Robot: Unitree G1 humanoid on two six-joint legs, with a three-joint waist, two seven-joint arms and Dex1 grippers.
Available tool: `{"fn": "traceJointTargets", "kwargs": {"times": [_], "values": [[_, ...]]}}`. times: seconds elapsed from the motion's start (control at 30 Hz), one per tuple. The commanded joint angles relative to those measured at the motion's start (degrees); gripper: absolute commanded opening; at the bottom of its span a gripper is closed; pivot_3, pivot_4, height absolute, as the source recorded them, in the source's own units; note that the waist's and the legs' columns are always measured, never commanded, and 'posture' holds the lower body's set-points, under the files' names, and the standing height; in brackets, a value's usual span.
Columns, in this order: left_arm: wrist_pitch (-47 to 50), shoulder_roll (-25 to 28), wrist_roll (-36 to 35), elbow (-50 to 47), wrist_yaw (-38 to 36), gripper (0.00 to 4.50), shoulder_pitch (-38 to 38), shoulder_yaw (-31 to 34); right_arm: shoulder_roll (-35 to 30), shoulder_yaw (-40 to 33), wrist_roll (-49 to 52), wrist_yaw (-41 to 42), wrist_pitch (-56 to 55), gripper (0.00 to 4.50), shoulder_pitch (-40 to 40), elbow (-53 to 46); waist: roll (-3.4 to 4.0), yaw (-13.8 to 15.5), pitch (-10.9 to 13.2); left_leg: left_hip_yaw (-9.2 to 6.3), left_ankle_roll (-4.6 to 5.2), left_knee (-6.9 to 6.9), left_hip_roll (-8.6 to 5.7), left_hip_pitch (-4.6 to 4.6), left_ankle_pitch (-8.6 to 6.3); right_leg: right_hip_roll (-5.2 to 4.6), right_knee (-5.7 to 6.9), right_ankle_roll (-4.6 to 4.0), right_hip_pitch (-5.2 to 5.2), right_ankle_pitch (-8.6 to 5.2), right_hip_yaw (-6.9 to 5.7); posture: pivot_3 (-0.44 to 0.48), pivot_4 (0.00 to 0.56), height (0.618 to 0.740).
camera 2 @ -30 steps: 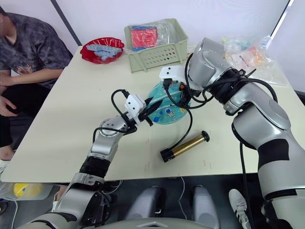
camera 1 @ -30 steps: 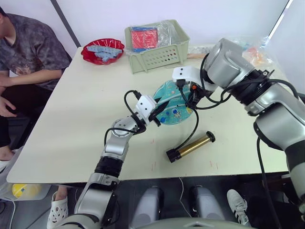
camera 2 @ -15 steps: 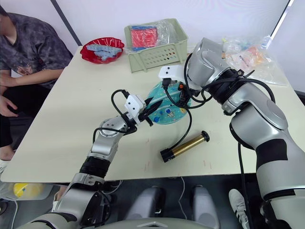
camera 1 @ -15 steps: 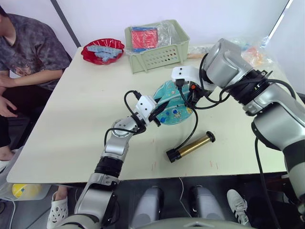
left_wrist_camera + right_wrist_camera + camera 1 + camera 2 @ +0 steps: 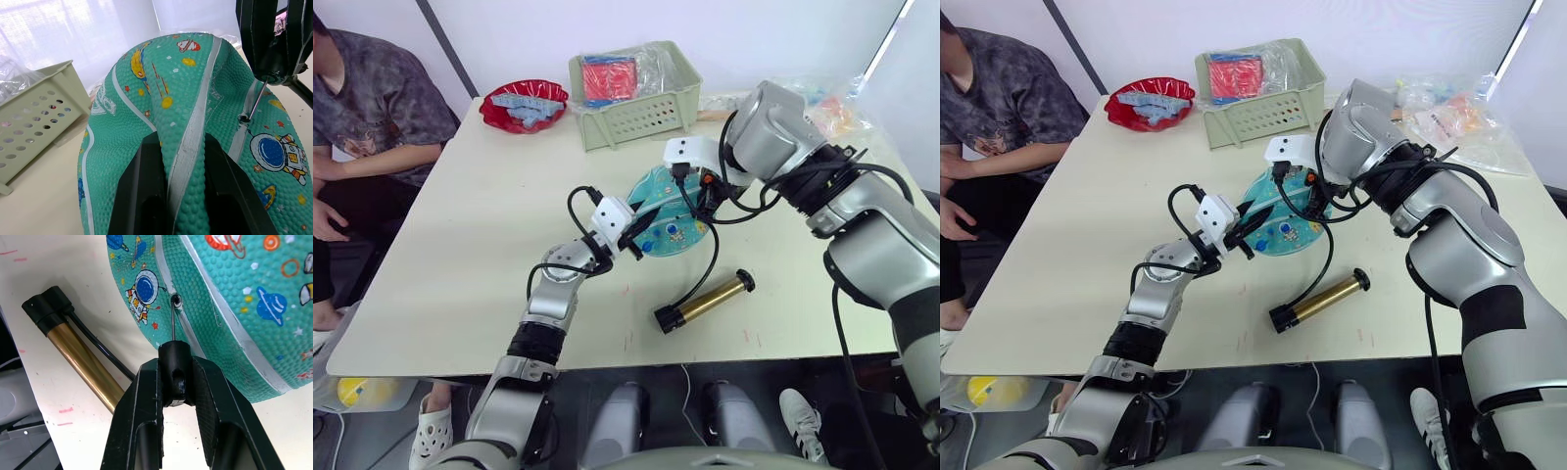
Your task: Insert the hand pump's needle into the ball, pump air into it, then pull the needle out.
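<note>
The teal ball (image 5: pixel 668 223), limp and folded, lies at the table's middle. My left gripper (image 5: pixel 634 235) is shut on a raised fold of the ball (image 5: pixel 188 93); its fingers (image 5: pixel 146 196) pinch the fold from both sides. My right gripper (image 5: pixel 174 367) is shut on the black fitting of the needle (image 5: pixel 172 323). The needle's tip rests at the ball's valve hole (image 5: pixel 176 300), with most of the pin still showing. The gold hand pump (image 5: pixel 705 301) lies on the table in front of the ball, and its black hose curves up to the fitting.
A pale green basket (image 5: pixel 636 93) and a red bowl (image 5: pixel 524 103) stand at the back of the table (image 5: pixel 460 245). Plastic bags (image 5: pixel 1449 113) lie at the back right. A person (image 5: pixel 372 108) sits at the table's left side.
</note>
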Motion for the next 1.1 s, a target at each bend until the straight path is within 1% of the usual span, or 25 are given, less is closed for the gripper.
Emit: {"fn": "traceJointTargets", "kwargs": {"times": [0.03,0.6,0.93,1.0,1.1], "values": [[1.57,-0.36,1.87,1.77,-1.50,0.33,1.92,-3.17,1.28,-2.06,-0.57,-0.78,-0.60,0.37,-1.22,0.33,0.00,-0.05,0.00,0.00,0.00,0.00,0.00,0.01,0.00,0.00,0.00,0.00,0.00,0.00,0.00,0.000,0.150,0.738],[1.26,-0.71,2.24,1.93,-1.25,0.33,1.71,-3.54,4.36,-2.62,-3.39,-0.94,-2.70,0.37,-1.32,2.18,0.02,-0.12,-0.02,0.00,-0.01,0.00,-0.02,0.04,0.00,0.02,0.02,0.00,0.01,0.00,0.03,0.000,0.150,0.738],[0.88,-0.54,3.19,1.84,-1.49,0.33,1.38,-4.33,6.16,-2.57,-4.66,0.57,-3.46,0.37,-2.26,1.03,0.02,-0.24,-0.02,0.00,-0.01,-0.01,-0.04,0.05,0.00,0.02,0.03,0.00,0.01,0.00,0.03,0.000,0.150,0.738],[0.91,-0.53,3.36,1.85,-1.59,0.33,1.48,-4.41,6.23,-2.21,-5.08,1.04,-4.82,0.37,-2.59,0.24,0.02,-0.26,-0.02,0.00,-0.01,-0.01,-0.05,0.05,0.00,0.03,0.03,0.00,0.01,0.00,0.03,0.000,0.150,0.738],[1.17,-0.54,3.56,1.92,-1.71,0.33,1.41,-4.51,5.70,-1.67,-6.58,0.61,-9.90,0.37,-2.53,-1.02,0.02,-0.27,-0.02,0.00,-0.01,-0.01,-0.05,0.05,0.00,0.03,0.03,0.00,0.00,0.00,0.03,0.000,0.150,0.738]]}}
